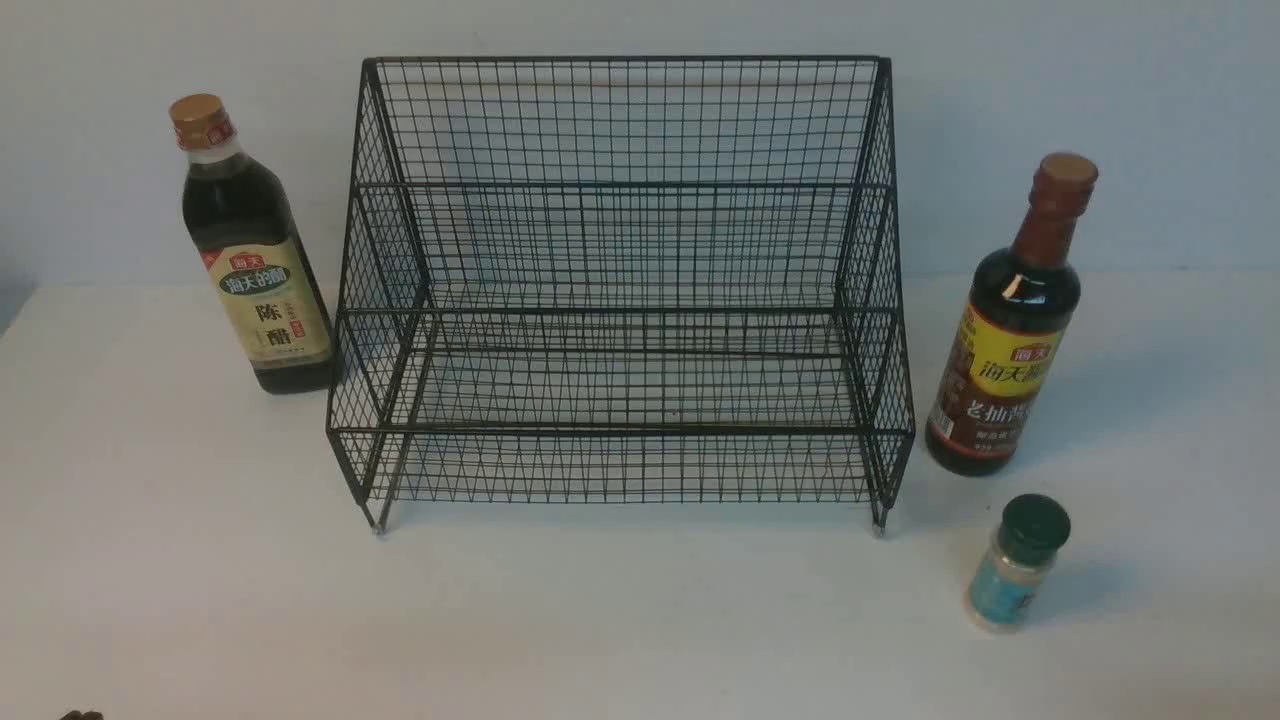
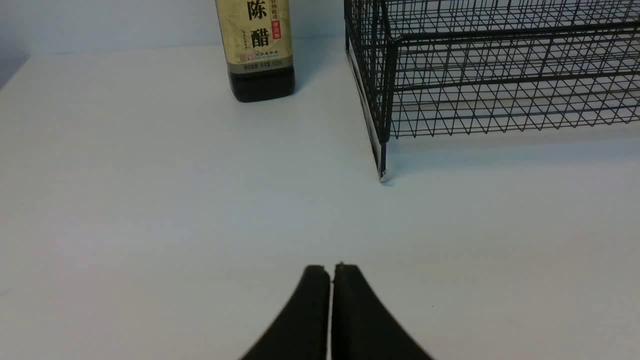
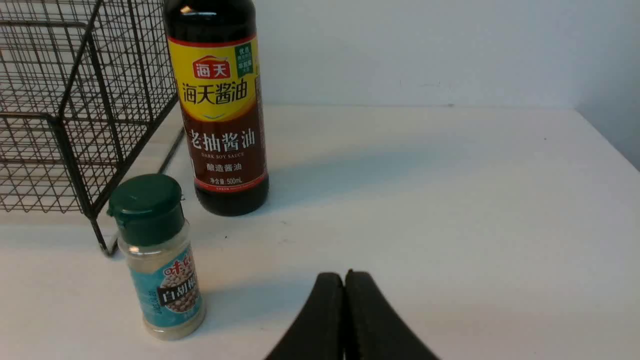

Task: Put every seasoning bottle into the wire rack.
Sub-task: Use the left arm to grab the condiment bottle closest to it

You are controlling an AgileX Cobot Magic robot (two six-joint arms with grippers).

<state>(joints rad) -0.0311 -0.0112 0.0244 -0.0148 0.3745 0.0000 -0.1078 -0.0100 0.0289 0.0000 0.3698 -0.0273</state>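
On the smooth white table (image 1: pixel 200 600) stands a stepped wire-mesh rack (image 1: pixel 620 430).

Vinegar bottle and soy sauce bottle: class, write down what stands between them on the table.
The black wire rack stands between the vinegar bottle and the soy sauce bottle; the front view shows this.

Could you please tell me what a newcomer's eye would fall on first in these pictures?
The big black wire rack stands empty in the middle of the white table. A gold-capped vinegar bottle stands upright just to its left; on its right stand a dark soy sauce bottle and, nearer the robot, a small green-capped shaker. The left gripper and the right gripper are shut, holding nothing.
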